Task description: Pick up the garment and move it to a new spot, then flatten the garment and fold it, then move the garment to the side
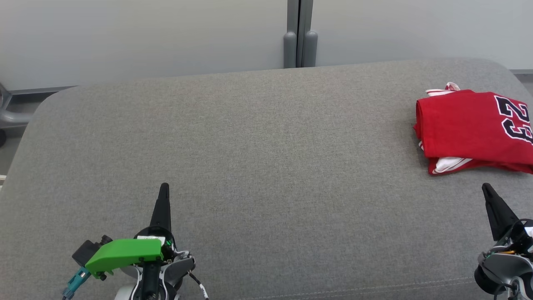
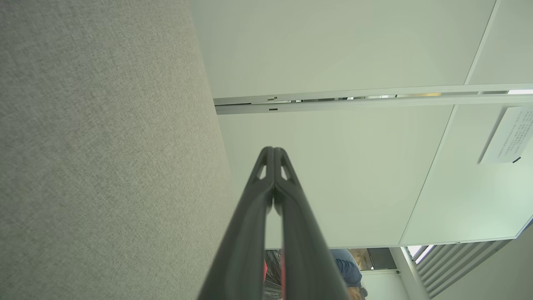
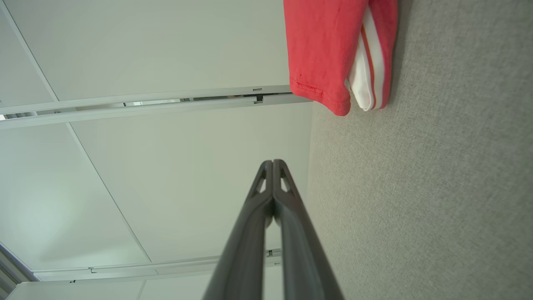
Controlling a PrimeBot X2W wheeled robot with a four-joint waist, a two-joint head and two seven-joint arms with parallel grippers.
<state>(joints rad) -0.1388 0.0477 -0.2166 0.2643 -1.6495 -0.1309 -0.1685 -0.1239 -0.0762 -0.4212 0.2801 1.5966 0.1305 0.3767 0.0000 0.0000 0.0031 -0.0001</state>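
The garment [image 1: 470, 125], a red jersey with white trim and black numerals, lies folded at the far right of the grey cushioned surface [image 1: 266, 166]. In the right wrist view a corner of the garment [image 3: 329, 50] shows at the top, ahead of the fingers. My left gripper [image 1: 164, 186] rests at the lower left, shut and empty, far from the garment. At the lower right my right gripper [image 1: 485, 187] is also shut and empty, a little below the garment. Both wrist views show the fingertips pressed together: left gripper [image 2: 273, 148], right gripper [image 3: 273, 161].
Pale wall panels [image 1: 145, 37] with a grey vertical post [image 1: 300, 33] stand behind the surface. Its rounded back corners fall away at left and right. A person's sleeve [image 2: 345, 266] shows low in the left wrist view.
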